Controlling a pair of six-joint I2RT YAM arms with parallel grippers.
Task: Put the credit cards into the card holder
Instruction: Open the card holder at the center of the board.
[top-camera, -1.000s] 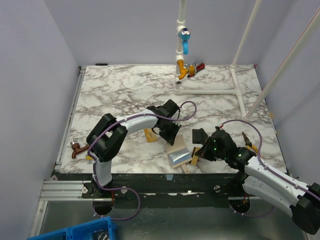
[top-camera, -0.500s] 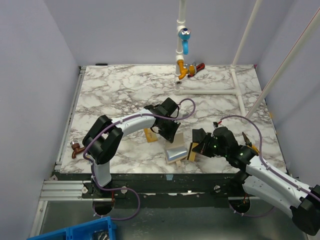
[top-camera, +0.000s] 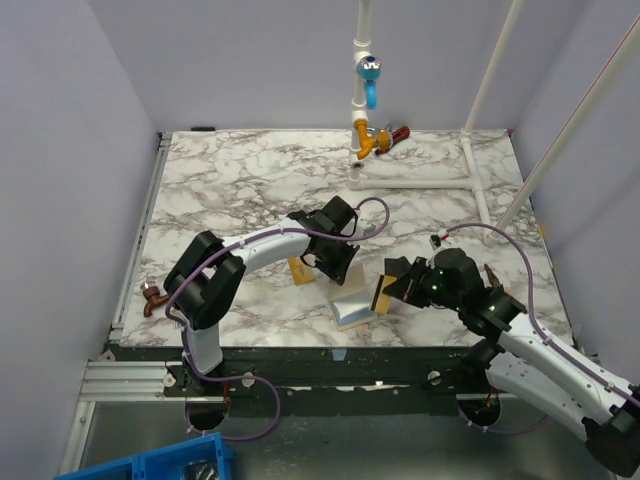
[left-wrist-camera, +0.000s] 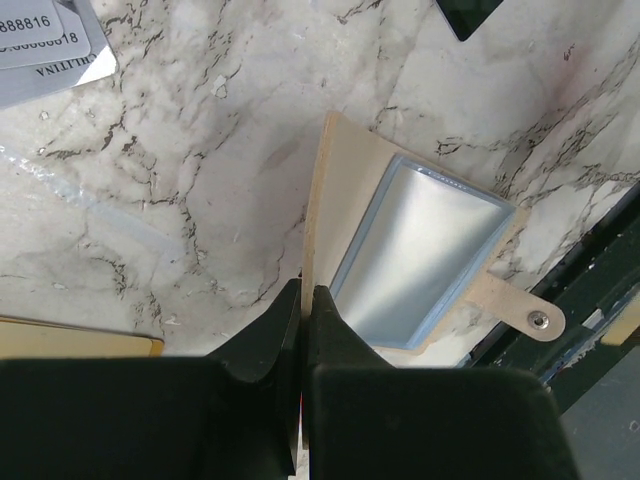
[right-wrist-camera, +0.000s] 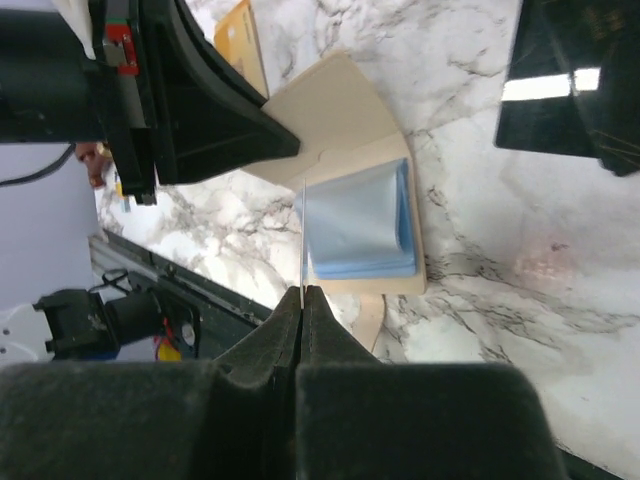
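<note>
The card holder lies open near the table's front edge, beige with a light-blue inside and a snap tab. My left gripper is shut on its raised beige flap and holds it upright; it also shows in the top view. My right gripper is shut on a thin card seen edge-on, its edge over the holder's blue pocket. This card looks orange-tan in the top view. A gold-orange card, a pale card and a black card lie on the marble.
The dark front edge of the table runs just beside the holder. A white pipe frame with blue and orange fittings stands at the back. A small brown object sits at the left edge. A blue bin is below the table.
My right gripper has moved up and left with its card, towards the open holder. The holder has shifted slightly back from the front edge. The left gripper has kept its hold on the flap.
</note>
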